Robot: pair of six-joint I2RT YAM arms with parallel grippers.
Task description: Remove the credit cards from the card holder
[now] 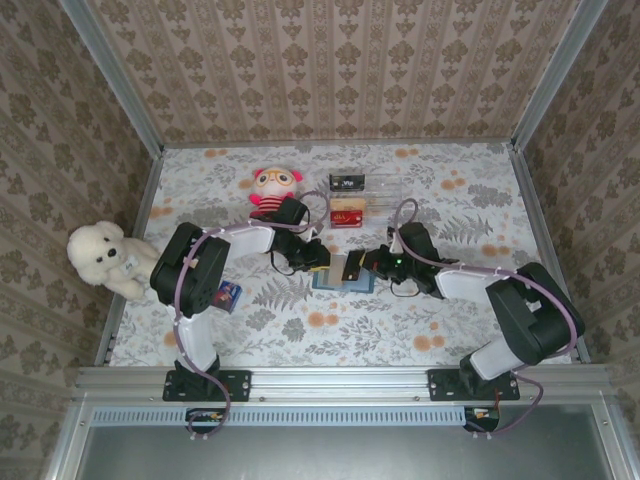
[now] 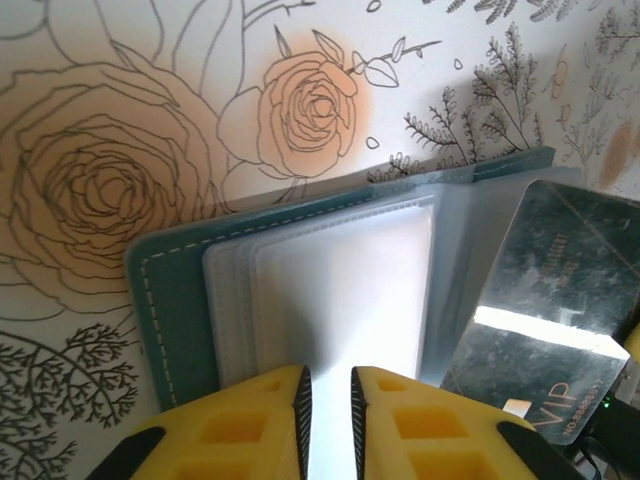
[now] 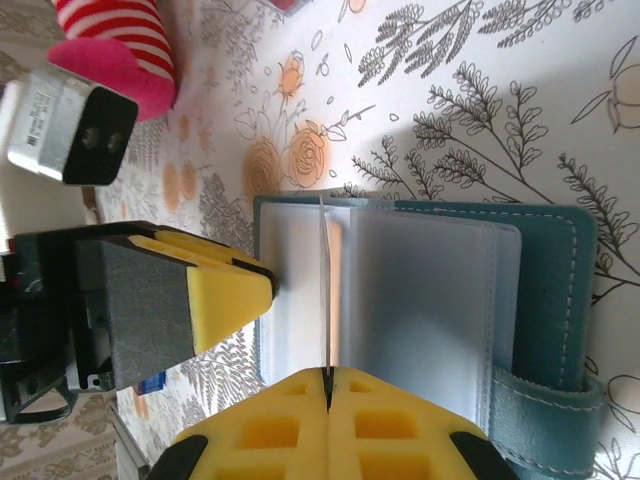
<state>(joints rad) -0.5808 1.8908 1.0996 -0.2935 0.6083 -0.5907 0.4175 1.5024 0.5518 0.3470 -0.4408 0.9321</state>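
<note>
The teal card holder (image 1: 343, 282) lies open on the floral table, its clear inner sleeves (image 2: 340, 290) facing up. My right gripper (image 3: 327, 378) is shut on a credit card (image 3: 326, 290), which stands edge-on over the holder (image 3: 545, 300). In the left wrist view that card (image 2: 540, 320) is dark and glossy with "VIP" print, over the holder's right panel. My left gripper (image 2: 330, 385) hovers low over the sleeves at the holder's other edge. Its jaws are slightly apart with nothing between them. Its finger (image 3: 225, 295) sits close to the holder's rim. A red card (image 1: 346, 213) lies in the clear tray.
The clear plastic tray (image 1: 385, 190) stands behind the holder with a black card (image 1: 347, 182) in it. A pink striped doll (image 1: 275, 190) sits at the back left, a white plush bear (image 1: 105, 258) at the left edge, and a small blue box (image 1: 228, 295) by the left arm.
</note>
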